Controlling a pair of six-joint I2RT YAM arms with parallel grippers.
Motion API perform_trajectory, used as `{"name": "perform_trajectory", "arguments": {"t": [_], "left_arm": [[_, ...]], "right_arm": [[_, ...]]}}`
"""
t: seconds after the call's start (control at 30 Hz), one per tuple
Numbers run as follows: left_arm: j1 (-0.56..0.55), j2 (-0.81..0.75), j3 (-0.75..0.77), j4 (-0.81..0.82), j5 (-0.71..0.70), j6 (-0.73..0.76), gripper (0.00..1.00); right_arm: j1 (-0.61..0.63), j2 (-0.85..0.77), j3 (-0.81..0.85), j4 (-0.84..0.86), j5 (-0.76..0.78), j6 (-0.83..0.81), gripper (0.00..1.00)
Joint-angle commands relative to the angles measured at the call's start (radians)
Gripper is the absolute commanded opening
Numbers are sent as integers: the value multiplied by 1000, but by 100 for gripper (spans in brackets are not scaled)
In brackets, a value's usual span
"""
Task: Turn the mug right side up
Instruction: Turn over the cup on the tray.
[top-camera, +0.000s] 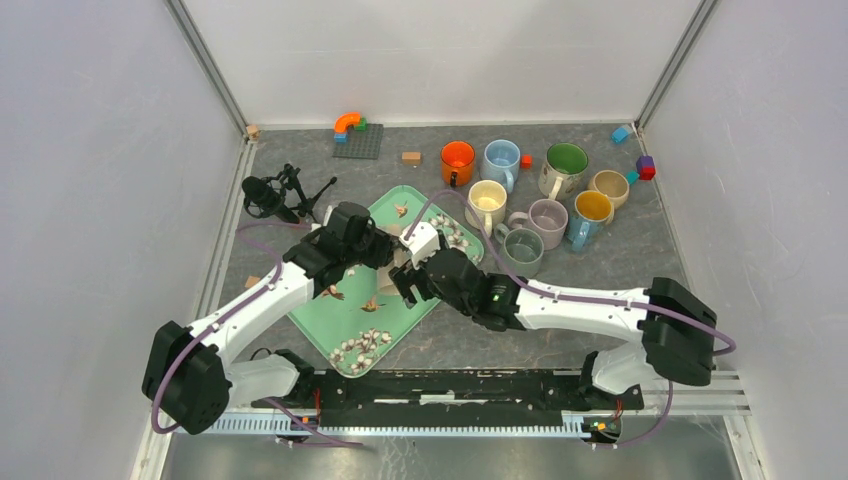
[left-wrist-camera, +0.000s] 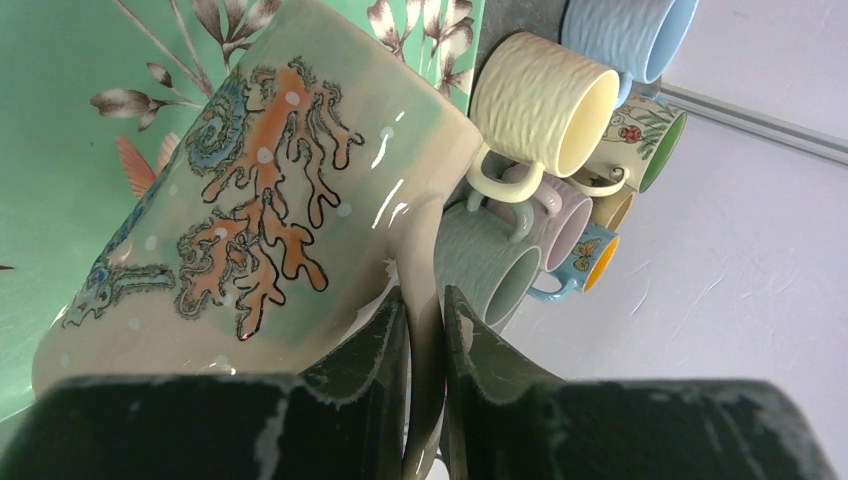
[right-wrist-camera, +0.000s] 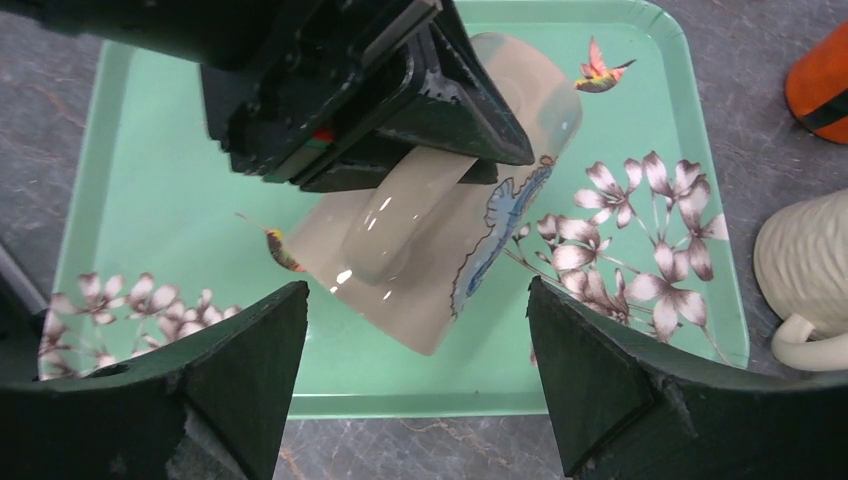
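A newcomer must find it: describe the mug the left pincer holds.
Find the green floral tray left of the upright mugs. Over it the left pincer pinches one mug by its handle. It alone is tilted, with orange coral artwork.

Overhead, plus wrist close-ups of mug

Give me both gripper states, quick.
Left gripper: shut on the mug, by its handle.
Right gripper: open, holding nothing, jaws either side of the mug.
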Motion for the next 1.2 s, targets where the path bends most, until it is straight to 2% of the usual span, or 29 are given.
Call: {"name": "perform_trajectory", "arguments": {"t": [0.0,0.4,0.6,0.77,0.93,1.1,1.17], "left_arm": [[-3,-33,26,89,28,-73,2],[-3,-61,5,91,36,-96,2],[-3,-77,-1,86,28,-98,2],[-3,-96,-2,65,11,-86,2],[-4,-97,15,17,-5,-44,2],[-3,-83,38,-18,-16,26,2],[-2,-71,60,-49,-23,64,8]], "right_arm": [[2,44,64,41,90,-18,84],[4,152,103,91,159,18,68],[-1,159,79,117,177,29,44],[-20,135,38,154,157,26,18],[-53,99,-8,188,124,29,1],[-66,66,-37,209,98,9,0],[-67,50,-44,214,89,-6,0]]}}
